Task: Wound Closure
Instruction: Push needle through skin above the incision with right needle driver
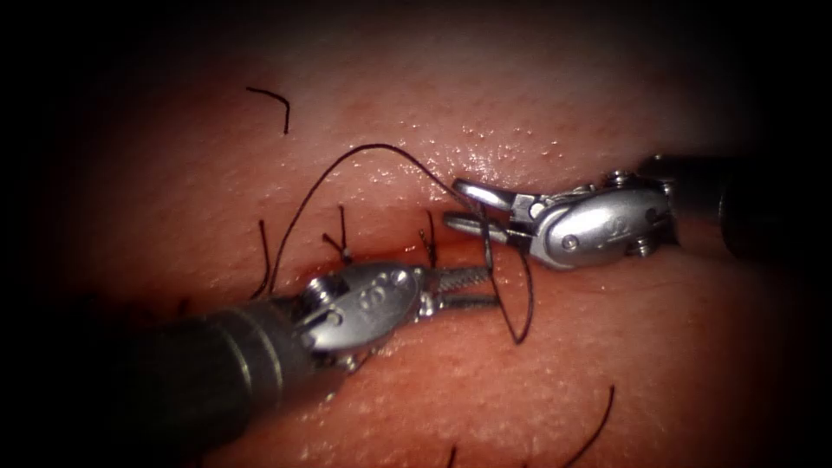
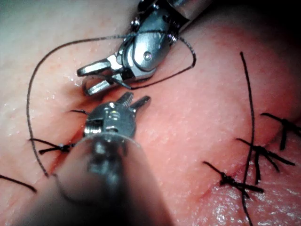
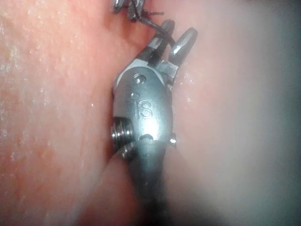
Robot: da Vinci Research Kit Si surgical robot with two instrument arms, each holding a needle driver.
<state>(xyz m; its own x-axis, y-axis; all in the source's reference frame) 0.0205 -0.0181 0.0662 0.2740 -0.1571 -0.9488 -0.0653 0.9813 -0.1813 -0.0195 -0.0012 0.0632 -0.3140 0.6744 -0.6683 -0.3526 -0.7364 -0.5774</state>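
The cut (image 1: 381, 256) runs across the tissue (image 1: 607, 347) and carries tied stitches (image 1: 345, 253). My left tool (image 1: 472, 289) comes in from the lower left, its jaws a little apart at the cut with nothing between them; its tip (image 2: 138, 99) also forms a small V. My right tool (image 1: 464, 204) reaches in from the right, jaws open and empty, just above the left tip. Dark thread (image 1: 373, 147) arcs up from the stitch line to the right tool, crosses its jaws and hangs in a loop (image 1: 520, 336) below it. That thread (image 2: 188, 47) is not wrapped around the right tool's wrist (image 2: 146, 54).
Loose cut thread ends lie on the tissue at the upper left (image 1: 270, 95) and lower right (image 1: 598, 425). Several finished stitches (image 2: 256, 155) with long tails line the cut beyond the tools. The right tool's open jaws (image 3: 171, 40) sit close to a stitch knot (image 3: 150, 19).
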